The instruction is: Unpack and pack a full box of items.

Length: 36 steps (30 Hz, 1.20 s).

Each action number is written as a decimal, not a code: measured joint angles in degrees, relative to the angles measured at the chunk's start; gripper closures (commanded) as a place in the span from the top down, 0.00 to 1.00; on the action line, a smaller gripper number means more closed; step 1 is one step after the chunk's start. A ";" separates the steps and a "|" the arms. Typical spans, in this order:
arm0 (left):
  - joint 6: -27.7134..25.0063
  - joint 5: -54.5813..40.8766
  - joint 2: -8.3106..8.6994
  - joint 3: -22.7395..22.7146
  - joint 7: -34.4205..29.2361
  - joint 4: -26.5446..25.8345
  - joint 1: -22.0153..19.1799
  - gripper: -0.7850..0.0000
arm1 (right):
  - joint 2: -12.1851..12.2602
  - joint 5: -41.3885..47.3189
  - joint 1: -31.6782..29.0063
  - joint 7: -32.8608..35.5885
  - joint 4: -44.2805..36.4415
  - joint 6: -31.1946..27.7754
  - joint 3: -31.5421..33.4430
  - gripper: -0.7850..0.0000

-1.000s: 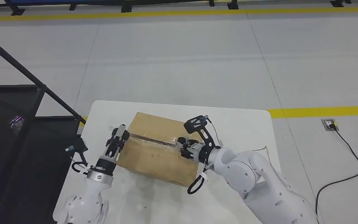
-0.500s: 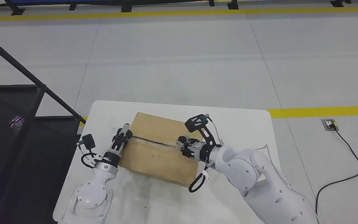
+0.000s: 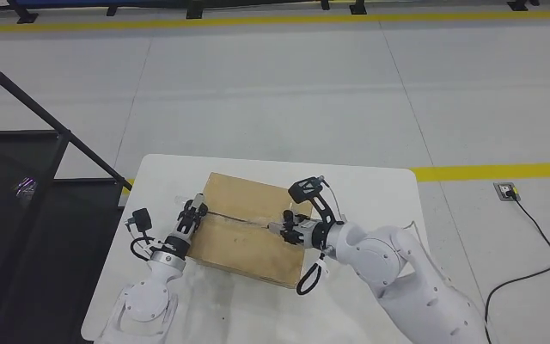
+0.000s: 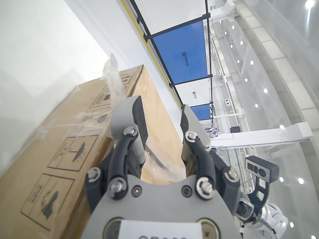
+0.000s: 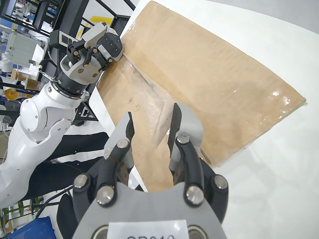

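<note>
Box [image 3: 245, 228] — white table [image 3: 369, 189], grey floor [image 3: 258, 86]

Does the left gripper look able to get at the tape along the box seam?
Probably yes: the left gripper sits open at the box end, loose tape right beside it, nothing between.

Big box [image 3: 245, 232] mid table [image 3: 382, 193], bare room on the right side, loose tape [image 4: 112, 75] sticking up by the left gripper [image 4: 160, 110]
</note>
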 measured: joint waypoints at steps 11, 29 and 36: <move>-0.53 -0.97 0.03 -1.00 0.12 -2.32 1.60 0.47 | 2.01 -1.13 -10.95 -4.63 -9.43 -0.66 9.61 1.00; -2.38 1.58 0.71 -11.62 7.16 -10.33 11.45 0.49 | 1.00 7.77 -10.66 -9.16 -8.79 -2.07 8.18 1.00; 0.35 5.38 0.63 -10.79 8.37 -5.92 10.79 0.56 | -1.45 18.99 -4.48 -17.35 -1.07 -0.52 2.76 1.00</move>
